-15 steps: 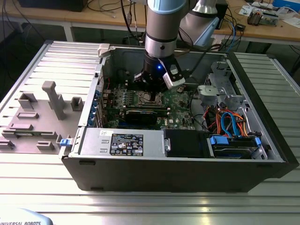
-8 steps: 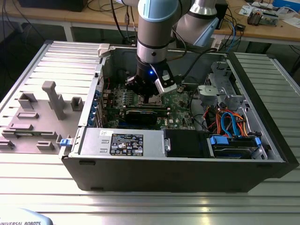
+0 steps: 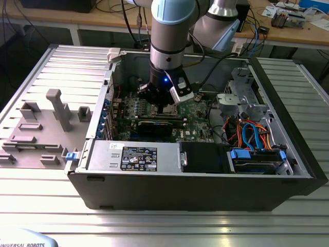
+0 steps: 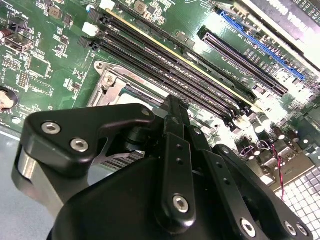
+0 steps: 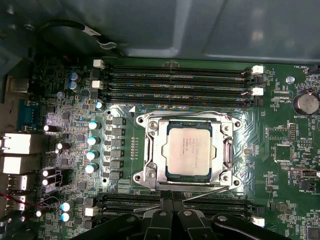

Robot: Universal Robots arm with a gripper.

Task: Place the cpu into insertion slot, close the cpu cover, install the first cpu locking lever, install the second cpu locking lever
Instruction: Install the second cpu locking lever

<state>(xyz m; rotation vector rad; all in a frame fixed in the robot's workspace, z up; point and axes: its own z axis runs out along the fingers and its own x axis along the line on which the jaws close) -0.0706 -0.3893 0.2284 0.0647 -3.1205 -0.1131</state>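
Gripper (image 5: 172, 212): black linkage fingers pressed together, tips meeting at the near edge of the socket, nothing pinched between them; same black fingers (image 4: 172, 115) seen in the second wrist view, tips low over the board by the socket corner.
Levers (image 5: 200, 192): thin metal rods along the socket's near edge, just beside the fingertips; latched or free cannot be told.
Cpu (image 5: 189, 151): silvery-grey square chip, seated flat in the socket, centred inside the frame.
Cpu cover (image 5: 151, 150): silver frame plate lying down flat around the chip, chip top showing through its central cut-out.
Insertion slot (image 5: 231, 150): silver-rimmed square socket on the green board, between memory slots on its near and far sides; one corner (image 4: 107, 82) seen in the second wrist view.
Memory slots (image 5: 175, 82): long black rows beyond the socket, white clips at the ends.
Coin battery (image 5: 305, 103): round, silver, on the board well apart from the socket.
Computer case (image 3: 169, 193): open, lying on its side on a ribbed metal table (image 3: 154, 226).
Arm (image 3: 169, 36): reaching down into the case, above the board.
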